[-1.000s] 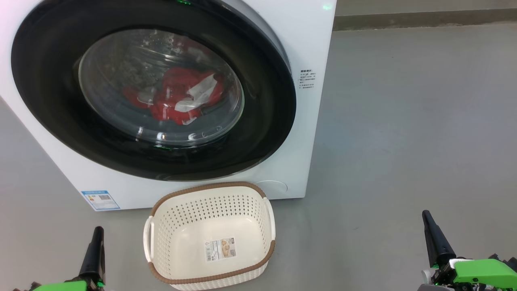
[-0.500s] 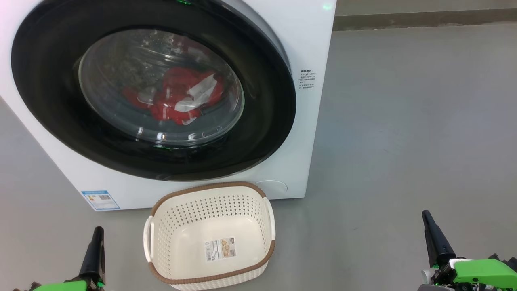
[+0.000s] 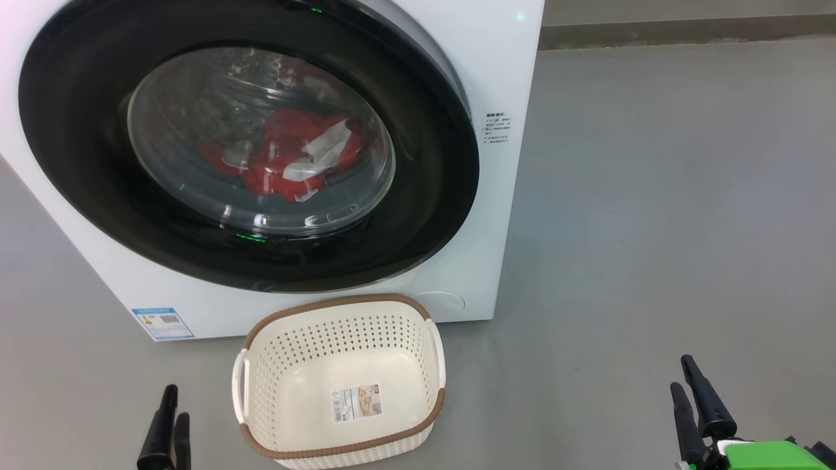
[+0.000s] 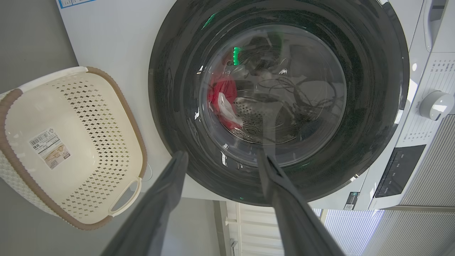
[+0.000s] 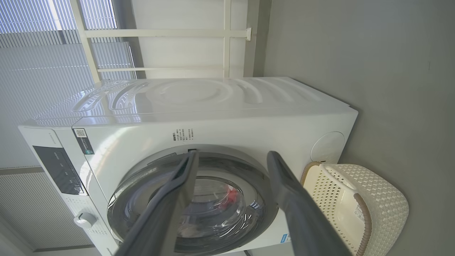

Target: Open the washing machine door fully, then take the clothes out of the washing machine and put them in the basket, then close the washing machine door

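red clothes [image 3: 290, 153] lay behind the shut washing machine door [image 3: 78, 163], the basket [image 3: 313, 339] on the floor [image 3: 653, 228] before it; the left wrist view added the dial [image 4: 435, 105]. left claw [image 4: 221, 154] and right claw [image 5: 233, 153] gaped, empty.

Black tapered claw [image 3: 680, 373], bright green wrist housing [image 3: 764, 455]

White washing machine [image 3: 503, 65], upper left of frame; glossy black washing machine door [image 3: 78, 150], clear glass centre. Red clothes [image 3: 287, 153] with white bands behind glass. Cream basket [image 3: 294, 356], lower centre: perforated dot pattern, brown woven-look rim. Grey floor [image 3: 653, 228]. Small blue label [image 3: 162, 322], lower left.
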Robot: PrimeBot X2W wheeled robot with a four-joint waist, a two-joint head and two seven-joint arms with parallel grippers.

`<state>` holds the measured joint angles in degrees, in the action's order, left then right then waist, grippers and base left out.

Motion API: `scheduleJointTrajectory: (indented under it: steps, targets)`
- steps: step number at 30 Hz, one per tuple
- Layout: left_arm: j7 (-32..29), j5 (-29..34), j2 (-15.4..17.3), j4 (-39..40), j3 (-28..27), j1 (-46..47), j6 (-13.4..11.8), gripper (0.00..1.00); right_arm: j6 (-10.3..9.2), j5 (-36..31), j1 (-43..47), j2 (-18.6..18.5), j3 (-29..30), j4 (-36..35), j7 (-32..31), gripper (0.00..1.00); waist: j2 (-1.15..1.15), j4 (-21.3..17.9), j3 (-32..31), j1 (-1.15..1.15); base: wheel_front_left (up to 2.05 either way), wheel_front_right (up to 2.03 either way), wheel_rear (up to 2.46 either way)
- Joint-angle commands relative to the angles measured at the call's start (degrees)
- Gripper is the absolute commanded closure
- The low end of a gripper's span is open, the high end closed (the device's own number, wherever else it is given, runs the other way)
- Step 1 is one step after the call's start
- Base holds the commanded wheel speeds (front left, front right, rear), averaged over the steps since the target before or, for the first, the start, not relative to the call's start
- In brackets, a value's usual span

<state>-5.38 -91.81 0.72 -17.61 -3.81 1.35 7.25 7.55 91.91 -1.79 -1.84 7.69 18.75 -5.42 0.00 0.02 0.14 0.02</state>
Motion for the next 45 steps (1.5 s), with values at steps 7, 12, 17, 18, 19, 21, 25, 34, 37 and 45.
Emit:
scheduleJointTrajectory:
  steps: [7, 12, 17, 18, 19, 21, 25, 34, 37, 45]
  targets:
    - [1.48, 2.91, 0.90, 2.93, 0.18, 1.18, 0.03, 0.00, -0.01, -1.73, -0.87, -1.11, -1.49, -2.27, 1.43, 0.00, 0.00, 0.05, 0.19, -0.01, 0.00, 0.00, 0.00]
    - [2.33, 6.38, 0.95, 3.55, 0.29, 1.06, 0.04, 0.00, -0.01, -3.79, -1.01, -1.99, -2.76, -2.56, 2.38, 0.00, 0.00, 0.09, 0.35, -0.02, 0.00, 0.00, 0.00]
    - [3.17, 11.00, 0.95, 4.04, 0.37, 0.86, 0.05, 0.00, -0.01, -6.53, -1.21, -2.87, -4.34, -2.67, 3.27, 0.00, 0.00, 0.09, 0.47, -0.02, 0.00, 0.00, 0.00]
    - [3.34, 11.99, 0.96, 4.14, 0.43, 0.80, 0.06, 0.00, -0.01, -7.22, -1.26, -3.02, -4.58, -2.67, 3.44, 0.00, 0.00, 0.09, 0.49, -0.02, 0.00, 0.00, 0.00]
    - [3.50, 12.90, 0.96, 4.24, 0.54, 0.75, 0.06, 0.00, -0.01, -8.01, -1.32, -3.18, -4.81, -2.69, 3.61, 0.00, 0.00, 0.09, 0.52, -0.02, 0.00, 0.00, 0.00]
    - [3.84, 15.00, 0.98, 4.47, 0.73, 0.65, 0.06, 0.00, -0.01, -9.81, -1.43, -3.51, -5.31, -2.77, 3.94, 0.00, 0.00, 0.11, 0.57, -0.02, 0.00, 0.00, 0.00]
    - [4.51, 18.75, 1.01, 5.06, 0.78, 0.47, -0.07, 0.00, -0.02, -13.32, -1.56, -3.88, -6.01, -3.39, 4.61, 0.00, 0.00, 0.14, 0.68, -0.02, 0.00, 0.00, 0.00]
    - [6.19, 26.75, 1.12, 6.67, 2.00, -0.07, -0.81, 0.00, -0.02, -21.55, -1.37, -4.90, -7.66, -4.81, 6.29, 0.00, 0.00, 0.33, 0.82, -0.02, 0.00, 0.00, 0.00]
    - [6.70, 29.05, 1.16, 7.13, 2.31, -0.28, -1.13, 0.00, -0.02, -23.39, -1.23, -5.24, -8.19, -5.23, 6.79, 0.00, 0.00, 0.35, 0.79, -0.02, 0.00, 0.00, 0.00]
    - [7.88, 34.16, 1.24, 8.07, 2.98, -0.98, -1.61, 0.00, -0.03, -28.33, -0.92, -6.31, -9.70, -6.43, 7.96, 0.00, 0.00, 0.24, 0.51, -0.02, 0.00, 0.00, 0.00]
